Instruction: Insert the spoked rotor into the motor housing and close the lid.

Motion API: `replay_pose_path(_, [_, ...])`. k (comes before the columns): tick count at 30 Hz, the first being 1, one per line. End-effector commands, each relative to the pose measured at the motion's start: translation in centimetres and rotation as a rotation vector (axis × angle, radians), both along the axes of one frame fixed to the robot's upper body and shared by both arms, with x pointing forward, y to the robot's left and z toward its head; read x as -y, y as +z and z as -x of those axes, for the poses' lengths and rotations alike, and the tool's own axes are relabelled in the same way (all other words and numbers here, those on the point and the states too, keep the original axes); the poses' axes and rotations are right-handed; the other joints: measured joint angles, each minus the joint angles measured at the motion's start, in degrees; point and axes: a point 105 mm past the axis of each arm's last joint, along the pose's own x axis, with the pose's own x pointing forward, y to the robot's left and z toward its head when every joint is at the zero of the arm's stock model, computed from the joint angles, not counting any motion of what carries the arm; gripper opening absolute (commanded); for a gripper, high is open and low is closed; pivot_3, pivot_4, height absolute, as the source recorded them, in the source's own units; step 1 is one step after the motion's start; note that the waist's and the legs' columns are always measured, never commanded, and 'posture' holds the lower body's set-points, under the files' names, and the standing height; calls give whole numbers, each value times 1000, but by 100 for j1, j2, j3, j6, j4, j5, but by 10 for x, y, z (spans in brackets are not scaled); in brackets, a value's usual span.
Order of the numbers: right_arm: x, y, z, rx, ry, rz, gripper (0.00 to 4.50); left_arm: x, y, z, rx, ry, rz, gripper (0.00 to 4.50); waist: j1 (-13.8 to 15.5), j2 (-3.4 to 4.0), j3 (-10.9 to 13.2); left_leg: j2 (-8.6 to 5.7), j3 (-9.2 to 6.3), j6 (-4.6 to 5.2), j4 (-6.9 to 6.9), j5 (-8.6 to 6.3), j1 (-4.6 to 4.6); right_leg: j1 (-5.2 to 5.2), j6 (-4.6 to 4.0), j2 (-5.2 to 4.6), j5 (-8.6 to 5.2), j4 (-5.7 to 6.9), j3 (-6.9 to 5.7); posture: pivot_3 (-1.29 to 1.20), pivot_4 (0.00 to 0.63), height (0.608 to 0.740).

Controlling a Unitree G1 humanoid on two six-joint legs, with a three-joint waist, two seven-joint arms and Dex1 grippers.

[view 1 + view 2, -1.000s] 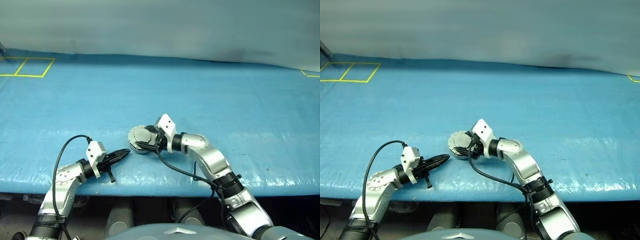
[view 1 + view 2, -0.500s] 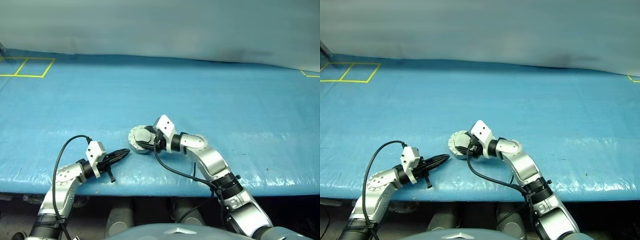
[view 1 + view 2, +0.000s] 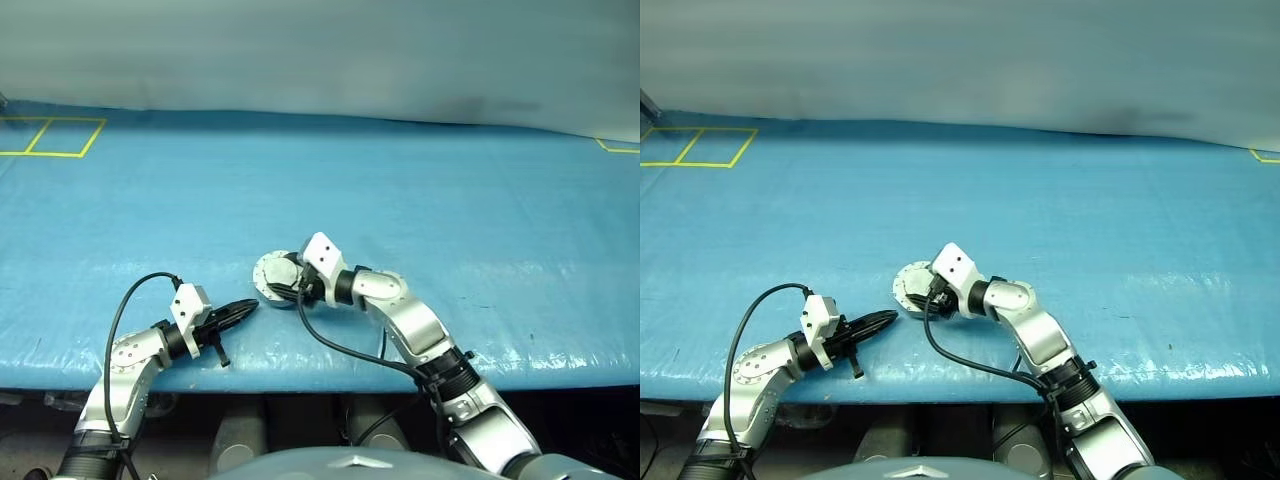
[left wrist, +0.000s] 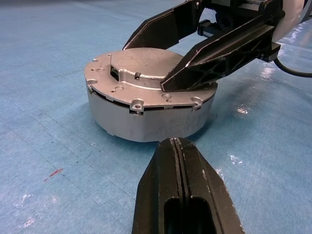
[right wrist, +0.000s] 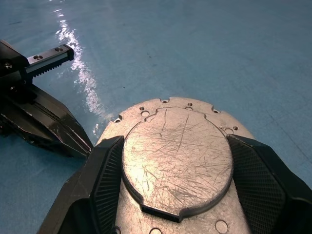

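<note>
The right claw [image 3: 292, 290] stands wide over the lid [image 4: 146, 70] on the motor housing [image 4: 146, 119], gripping nothing; press it flat. The left claw [image 4: 181, 146], at seven o'clock, is closed and empty.

I can't read any writing, label, brand or number from here. The scratched silver round metal cover [image 5: 176, 164] on the short grey cylinder carries only scuffs and small screw holes, no stamped lettering that I can make out. The nearest thing to signs are thin yellow tape lines [image 3: 45, 134] forming box outlines at the far left corner of the blue plastic-sheet tabletop [image 3: 450, 220], and another short yellow corner mark [image 3: 617, 147] at the far right edge. I see a small red smear [image 4: 52, 173] on the blue sheet in the left wrist view, but it spells nothing.
</note>
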Motion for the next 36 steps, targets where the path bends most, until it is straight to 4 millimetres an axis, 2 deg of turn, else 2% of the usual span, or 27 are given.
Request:
replay_pose_path(1, [-1,-26,10,-63,20,103,3032,-2,9,-3,41,5,-9,0,-4,1,-1,0,0,0,0,0,0,0,0,0,0,0,0,0,150,740])
replay_pose_path(6, [4,-37,11,-86,7,167,3032,-1,13,-9,30,52,33,0,-7,6,-24,0,0,0,0,0,3,2,0,0,0,0,0,0,150,740])
replay_pose_path(11, [7,-40,11,-83,1,192,3032,-2,28,-24,32,132,147,0,-2,4,-38,0,-1,0,0,0,12,5,-1,-1,0,-1,-2,0,150,740])
replay_pose_path(18, [8,-38,9,-78,-5,190,3032,10,32,-30,26,72,163,0,1,-1,-52,-2,0,0,1,0,15,14,0,-2,0,-3,0,0,150,740])
replay_pose_path(21, [9,-38,8,-76,-12,188,3032,14,30,-31,20,57,150,0,1,0,-53,-2,-1,0,-4,0,13,13,-1,0,0,-3,-1,0,150,740])
replay_pose_path(27, [11,-34,5,-69,-42,170,3032,15,9,-30,-25,40,5,0,12,8,-66,-2,-1,0,-3,0,15,14,-1,-1,-1,-5,-1,0,150,740])
replay_pose_path(36, [15,-31,2,-69,-64,162,3032,8,0,-24,-38,64,-25,0,18,18,-75,-4,-1,-1,-3,-1,27,6,-1,-8,-2,-10,-2,0,150,740])
